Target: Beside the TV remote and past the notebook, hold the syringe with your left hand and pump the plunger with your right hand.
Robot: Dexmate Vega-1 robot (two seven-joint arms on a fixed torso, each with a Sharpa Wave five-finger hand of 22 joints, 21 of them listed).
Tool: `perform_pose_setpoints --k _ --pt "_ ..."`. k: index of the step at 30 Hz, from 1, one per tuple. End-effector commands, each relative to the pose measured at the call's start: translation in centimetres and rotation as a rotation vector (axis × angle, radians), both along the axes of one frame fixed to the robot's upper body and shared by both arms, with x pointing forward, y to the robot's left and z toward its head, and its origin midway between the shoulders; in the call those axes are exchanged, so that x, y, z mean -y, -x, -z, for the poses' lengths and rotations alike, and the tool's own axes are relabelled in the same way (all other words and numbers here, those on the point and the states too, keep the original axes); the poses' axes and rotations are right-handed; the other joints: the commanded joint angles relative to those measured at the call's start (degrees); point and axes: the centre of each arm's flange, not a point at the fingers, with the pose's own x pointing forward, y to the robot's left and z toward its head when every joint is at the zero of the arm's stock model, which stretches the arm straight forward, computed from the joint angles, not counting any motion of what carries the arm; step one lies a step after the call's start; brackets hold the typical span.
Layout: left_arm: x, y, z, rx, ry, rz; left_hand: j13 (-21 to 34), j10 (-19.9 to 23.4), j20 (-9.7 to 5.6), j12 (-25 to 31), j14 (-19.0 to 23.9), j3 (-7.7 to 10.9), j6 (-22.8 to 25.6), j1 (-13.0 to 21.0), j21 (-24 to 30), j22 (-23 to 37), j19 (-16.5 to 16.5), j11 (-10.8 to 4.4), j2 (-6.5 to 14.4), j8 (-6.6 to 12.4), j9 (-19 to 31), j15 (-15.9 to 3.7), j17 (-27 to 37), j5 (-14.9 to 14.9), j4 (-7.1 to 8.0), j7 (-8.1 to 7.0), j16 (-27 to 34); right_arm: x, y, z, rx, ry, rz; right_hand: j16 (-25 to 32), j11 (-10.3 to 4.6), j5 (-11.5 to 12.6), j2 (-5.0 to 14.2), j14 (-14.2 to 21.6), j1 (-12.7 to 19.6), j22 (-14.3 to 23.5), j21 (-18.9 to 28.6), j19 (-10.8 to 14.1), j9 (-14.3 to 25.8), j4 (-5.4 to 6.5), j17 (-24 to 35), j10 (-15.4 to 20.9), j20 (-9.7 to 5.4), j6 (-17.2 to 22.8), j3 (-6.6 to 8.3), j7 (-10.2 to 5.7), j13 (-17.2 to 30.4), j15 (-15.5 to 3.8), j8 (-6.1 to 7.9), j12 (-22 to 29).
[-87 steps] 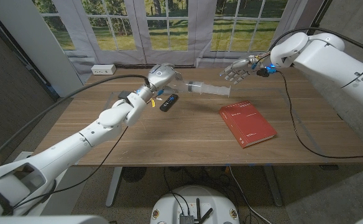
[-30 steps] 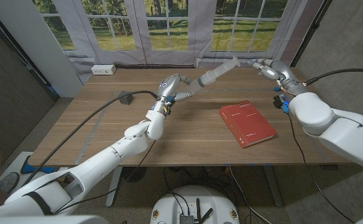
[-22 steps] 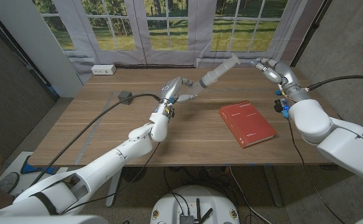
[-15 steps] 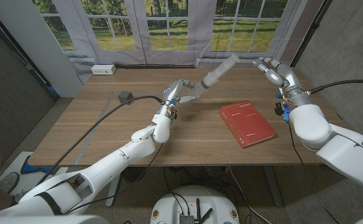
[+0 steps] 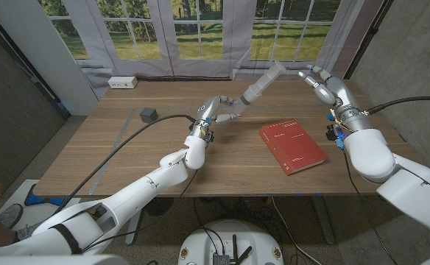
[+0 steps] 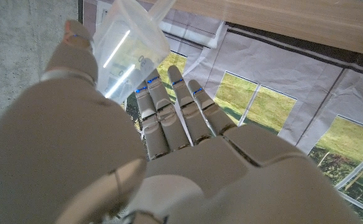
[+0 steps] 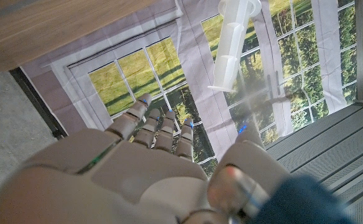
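Head view: the left hand (image 5: 216, 110) grips the syringe (image 5: 258, 83) aloft beyond the notebook (image 5: 293, 146), plunger end angled toward the right hand (image 5: 325, 85), which waits with fingers spread, holding nothing.

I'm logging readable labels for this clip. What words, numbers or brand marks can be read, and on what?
Red notebook: pale print on the cover, too small to read.
Syringe, held up by the left hand: faint markings on the barrel in the left wrist view, too blurred to read.
White power strip at the table's far edge: no text can be made out.
Nothing is legible.
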Motion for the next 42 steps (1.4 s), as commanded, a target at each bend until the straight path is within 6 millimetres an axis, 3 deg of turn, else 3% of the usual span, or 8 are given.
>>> perform_pose_setpoints --k 1,9,18,23,29,42 --pt "0.9 -0.2 0.4 -0.006 -0.024 0.060 0.31 6.73 -0.94 0.21 -0.25 -0.04 9.30 7.94 -0.15 0.09 -0.23 -6.88 8.50 0.44 1.00 -8.52 0.18 0.19 0.32 -7.16 -0.14 0.0 0.1 -0.6 -0.032 0.088 -0.038 -0.57 -0.31 0.25 0.04 -1.33 -1.44 0.13 0.00 -1.48 0.15 0.71 -0.10 -1.16 0.55 -1.57 -0.07 0.19 0.16 0.32 0.06 -0.18" --pt "1.6 -0.1 0.4 -0.006 -0.040 0.096 0.31 6.72 -0.93 0.15 -0.41 -0.13 9.25 7.94 -0.15 0.09 -0.34 -6.88 8.53 0.39 1.01 -8.51 0.19 0.19 0.34 -7.19 -0.19 0.7 0.2 -1.3 -0.028 0.099 -0.040 -0.95 -0.56 0.32 0.14 -2.58 -2.84 0.15 0.03 -2.81 0.14 1.24 -0.17 -1.86 1.12 -2.40 -0.36 0.54 0.14 0.87 0.24 -0.06" --pt "1.8 0.0 0.5 -0.006 -0.045 0.102 0.32 6.68 -0.91 0.09 -0.50 -0.22 9.28 7.92 -0.16 0.09 -0.50 -6.87 8.62 0.39 1.02 -8.51 0.21 0.18 0.38 -7.14 -0.23 0.9 1.5 -1.4 0.009 0.120 0.023 -0.97 -0.77 0.37 0.14 -3.02 -3.99 0.16 0.21 -3.42 0.12 1.67 -0.21 -2.16 1.86 -2.69 -0.61 0.62 0.13 0.98 0.45 0.06" --pt "1.9 -0.1 0.4 -0.005 -0.052 0.108 0.32 6.63 -0.85 0.04 -0.56 -0.28 9.25 7.93 -0.14 0.09 -0.53 -6.87 8.66 0.36 1.02 -8.52 0.21 0.18 0.39 -7.15 -0.25 0.6 1.5 -1.5 0.003 0.153 0.020 -1.00 -1.70 0.39 0.08 -3.36 -4.75 0.17 0.20 -4.00 0.11 1.92 -0.24 -1.96 2.07 -2.46 -0.78 0.60 0.09 0.86 0.67 0.22" --pt "2.0 -0.2 0.3 -0.004 -0.064 0.114 0.32 6.57 -0.88 -0.01 -0.61 -0.36 9.09 7.90 -0.14 0.09 -0.61 -6.88 8.68 0.28 1.03 -8.49 0.23 0.17 0.41 -7.16 -0.27 0.0 1.5 -2.0 0.003 0.209 0.039 -1.18 -3.18 0.44 0.12 -4.30 -5.85 0.18 0.23 -4.89 0.09 2.34 -0.29 -1.60 1.67 -2.52 -0.97 0.69 0.00 0.22 0.77 0.38" --pt "2.1 -0.4 0.3 -0.002 -0.074 0.121 0.32 6.53 -0.78 -0.08 -0.74 -0.47 9.22 7.87 -0.13 0.08 -0.73 -6.88 8.80 0.32 1.05 -8.48 0.25 0.17 0.45 -7.32 -0.28 -1.2 1.4 -2.2 0.006 0.279 0.055 -1.23 -4.12 0.63 0.50 -4.56 -6.05 0.17 0.26 -6.07 0.07 2.23 -0.73 -0.63 1.07 -1.53 -0.52 0.93 -0.10 -0.22 1.22 0.63"
